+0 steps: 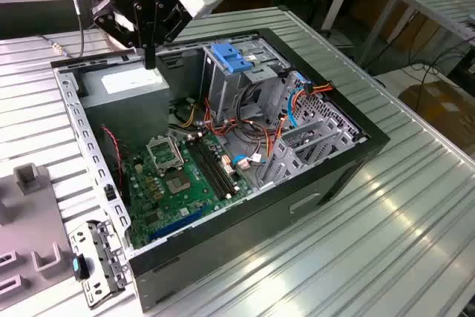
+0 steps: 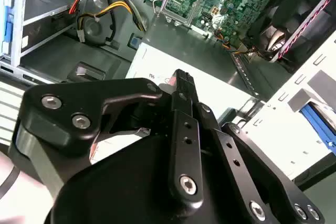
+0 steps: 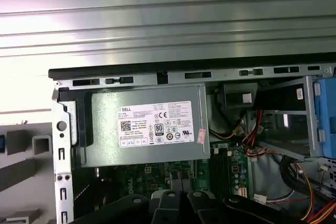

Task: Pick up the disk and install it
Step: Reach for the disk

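1. Hovering over the rear corner of the open computer case (image 1: pixel 297 198), the gripper (image 1: pixel 151 61) hangs fingers-down just above the grey power supply (image 1: pixel 126 83).
2. Gripper state: clenched. In the second wrist view the gripper (image 2: pixel 181 78) shows its fingers pressed together, with nothing held between them.
3. The fingertips stand clear of the power supply's white sticker (image 2: pixel 210 95), which lies directly beneath them.
4. The disk: its position cannot be told from these views. The gripper does not carry it.
5. A blue ridged plastic piece (image 1: pixel 228 57) sits on top of the upright metal drive cage (image 1: pixel 223 90), near the middle of the case. Whether anything is seated inside that cage cannot be judged.
6. The green motherboard (image 1: pixel 178 183) lies on the case floor, towards the exterior view's left of the cage.
7. Orange, red and blue cables (image 1: pixel 252 135) run between the board and the cage.
8. In the first wrist view the power supply (image 3: pixel 144 129) sits against the case's rear wall.
9. The case lies on its side on a ribbed metal desk (image 1: pixel 386 243).
10. Outside the case, at the exterior view's left, grey moulded fixtures (image 1: pixel 30 213) and a perforated metal bracket (image 1: pixel 96 261) rest on the desk.
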Robot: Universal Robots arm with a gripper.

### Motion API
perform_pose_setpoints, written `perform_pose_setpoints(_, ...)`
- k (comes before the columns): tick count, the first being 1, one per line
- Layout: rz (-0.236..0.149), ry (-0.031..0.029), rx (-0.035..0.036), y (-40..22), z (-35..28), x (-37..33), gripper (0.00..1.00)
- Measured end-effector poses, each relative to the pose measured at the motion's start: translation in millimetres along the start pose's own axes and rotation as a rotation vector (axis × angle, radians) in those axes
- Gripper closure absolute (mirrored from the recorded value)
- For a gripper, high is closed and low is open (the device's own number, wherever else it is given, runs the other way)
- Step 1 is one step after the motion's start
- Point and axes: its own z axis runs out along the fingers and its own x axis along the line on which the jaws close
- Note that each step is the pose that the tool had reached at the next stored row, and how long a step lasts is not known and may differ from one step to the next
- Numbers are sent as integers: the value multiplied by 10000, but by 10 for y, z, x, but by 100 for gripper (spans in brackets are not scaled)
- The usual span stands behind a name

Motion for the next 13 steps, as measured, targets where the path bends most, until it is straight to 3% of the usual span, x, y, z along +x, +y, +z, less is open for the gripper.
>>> perform_pose_setpoints(13, 1, 0, -4, -21, -8, 277, 89)
